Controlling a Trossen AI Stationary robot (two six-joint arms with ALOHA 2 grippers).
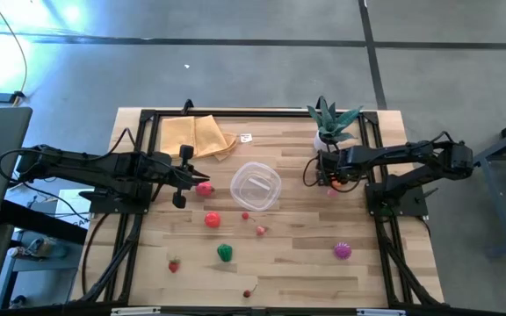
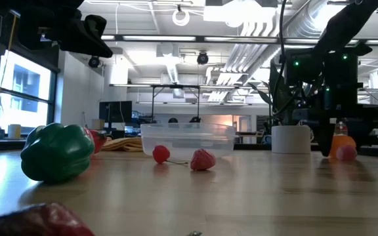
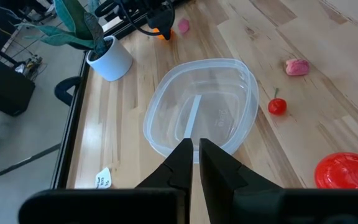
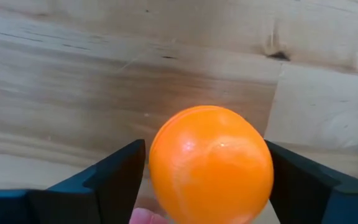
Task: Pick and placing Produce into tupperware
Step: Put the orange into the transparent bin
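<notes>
The tupperware (image 1: 255,186) is a clear, round-cornered container at the table's middle, resting on its base with nothing in it (image 3: 201,106). Produce lies scattered on the wood: a red piece (image 1: 204,187), a red tomato (image 1: 212,219), a green pepper (image 1: 225,253), a purple piece (image 1: 343,251), a strawberry (image 1: 174,265) and small cherries (image 1: 245,215). My left gripper (image 1: 196,181) is shut and raised, just left of the container (image 3: 194,146). My right gripper (image 1: 328,178) is down at the table, right of the container, closing on an orange fruit (image 4: 210,162). My right gripper has the orange fruit between its two fingers, one on each side of its round body (image 4: 160,165). The fingers come from above, pointing down. In the low view the fruit (image 2: 340,144) sits at table level behind a small pink piece (image 2: 346,153); whether it is lifted, I cannot tell.
A spiky green plant in a white pot (image 1: 330,123) stands just beyond my right gripper at the far edge. A folded yellow cloth (image 1: 198,136) lies far left. A black frame rail (image 1: 148,114) runs around the table. Bare wood shows between the container and the purple piece.
</notes>
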